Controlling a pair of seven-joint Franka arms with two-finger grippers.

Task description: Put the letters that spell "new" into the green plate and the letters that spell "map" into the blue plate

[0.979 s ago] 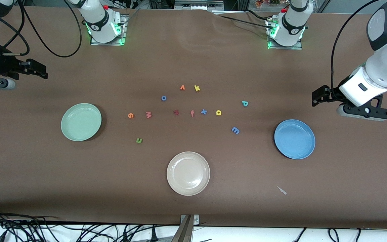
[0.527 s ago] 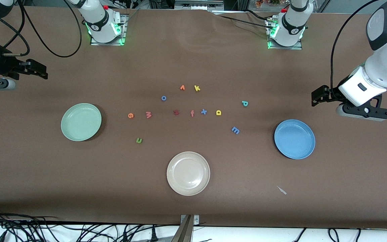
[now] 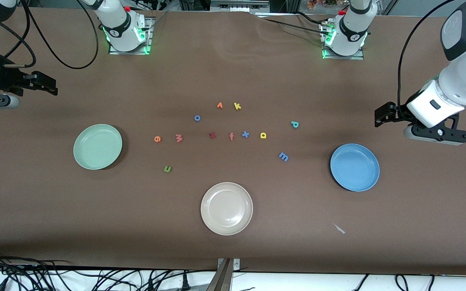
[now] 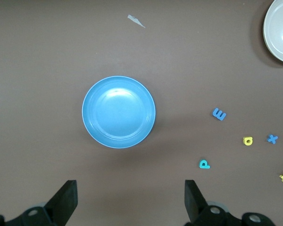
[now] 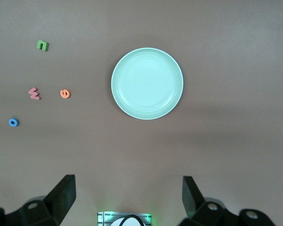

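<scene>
Letters you need: green n (image 3: 167,169), orange e (image 3: 157,139), salmon w (image 3: 179,138) | left gripper (image 4: 129,200), right gripper (image 5: 127,197): jaws spread, empty

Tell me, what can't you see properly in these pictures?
- Right tool: front view's edge cuts off its arm; the wrist view shows only its open fingertips.
- Left tool: in the front view its own body hides one side.
- Scrap near the blue plate: too small to identify.
- Orange letter beside the k: too small to read.
</scene>
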